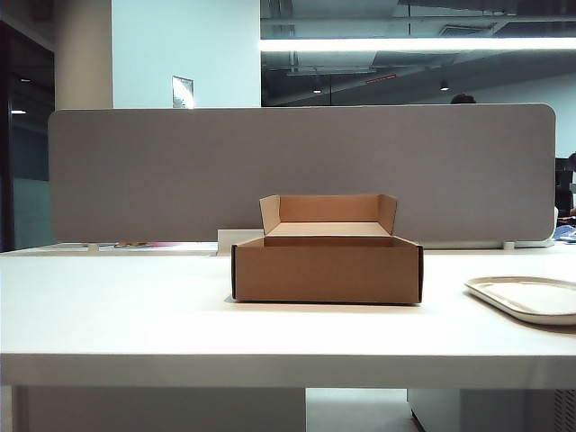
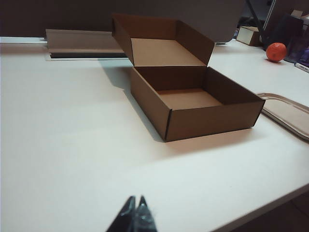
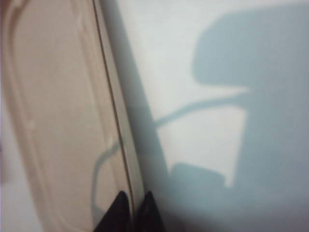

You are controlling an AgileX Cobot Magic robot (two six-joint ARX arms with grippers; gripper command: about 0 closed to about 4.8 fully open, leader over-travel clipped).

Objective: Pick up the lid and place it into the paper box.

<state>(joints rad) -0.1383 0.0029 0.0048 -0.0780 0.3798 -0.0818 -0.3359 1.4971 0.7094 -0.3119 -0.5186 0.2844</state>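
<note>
Here the right gripper (image 3: 131, 210) is clenched on the rim of the lid (image 3: 58, 121), ready for lifting. The left gripper (image 2: 135, 215) hangs closed and empty, well short of the open paper box (image 2: 193, 104).

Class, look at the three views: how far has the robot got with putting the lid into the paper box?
Done: the right gripper has reached the lid and shut on its rim. In hand: the grasp only; the lid looks to be lying on the table, to the right of the paper box. Left: lifting it, carrying it over and setting it in the box, which stands open and empty. The left gripper is shut, away from both.
</note>
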